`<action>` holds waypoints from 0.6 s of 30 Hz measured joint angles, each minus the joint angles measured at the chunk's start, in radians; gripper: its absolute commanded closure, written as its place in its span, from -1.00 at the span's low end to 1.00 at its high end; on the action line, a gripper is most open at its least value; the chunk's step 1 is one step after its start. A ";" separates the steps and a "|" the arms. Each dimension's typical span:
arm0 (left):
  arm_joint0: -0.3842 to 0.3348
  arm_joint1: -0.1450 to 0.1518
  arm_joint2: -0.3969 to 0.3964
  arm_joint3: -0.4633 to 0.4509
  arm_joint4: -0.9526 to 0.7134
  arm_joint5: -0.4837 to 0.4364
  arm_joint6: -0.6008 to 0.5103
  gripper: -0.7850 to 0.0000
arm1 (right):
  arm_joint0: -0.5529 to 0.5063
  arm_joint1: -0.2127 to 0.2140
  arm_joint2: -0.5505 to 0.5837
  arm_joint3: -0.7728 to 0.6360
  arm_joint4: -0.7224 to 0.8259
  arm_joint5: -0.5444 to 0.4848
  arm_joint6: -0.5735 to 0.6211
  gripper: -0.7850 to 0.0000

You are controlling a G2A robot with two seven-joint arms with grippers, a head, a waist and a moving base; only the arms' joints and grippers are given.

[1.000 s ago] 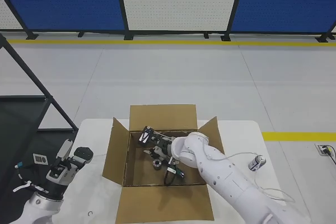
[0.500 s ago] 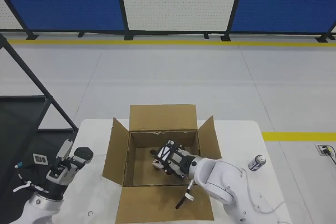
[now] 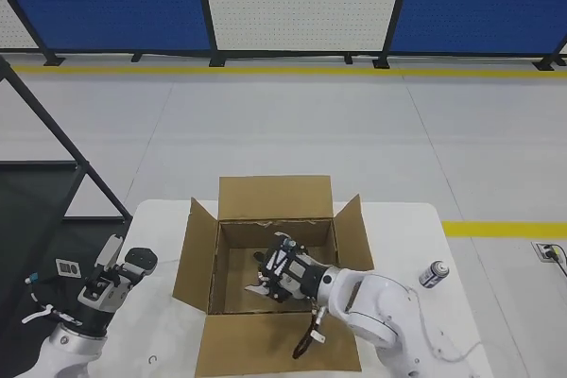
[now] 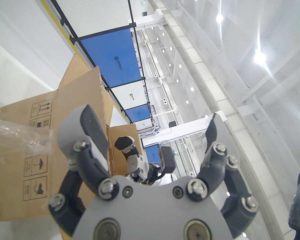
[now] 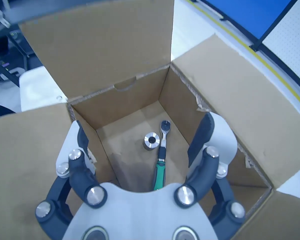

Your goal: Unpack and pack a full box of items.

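A brown box [image 3: 274,197] is set in the middle of a white table [image 3: 406,231], with all four flaps folded out. The right gripper [image 5: 143,126] is held over the open box, its two fingers spread wide with nothing between them. Down on the box floor a wrench [image 5: 162,148] with a green handle is laid flat, and a round metal ring [image 5: 151,143] is placed just beside its head, perhaps touching it. The left gripper [image 4: 152,116] is held low past the left side of the box, well apart from it, and its fingers are spread wide too, with nothing held. A small dark can [image 3: 433,274] is stood on the table near the right flap. The table is ringed by a pale grey floor [image 3: 359,142]. A yellow line [image 3: 265,69] is painted across the floor at the back, and blue and white panels [image 3: 104,24] are lined up behind it. A black frame [image 3: 42,115] is seen on the left. Bright lamps [image 4: 219,18] are set in the white ceiling.
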 measured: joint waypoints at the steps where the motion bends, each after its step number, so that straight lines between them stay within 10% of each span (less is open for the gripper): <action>1: 0.000 0.000 0.000 0.000 0.000 0.000 0.000 -1.00 | -0.016 0.004 0.020 -0.026 0.002 0.000 -0.029 -1.00; 18: 0.000 0.000 0.000 0.000 0.000 0.000 0.000 -1.00 | -0.628 0.081 0.753 -0.447 0.052 0.072 -0.343 -1.00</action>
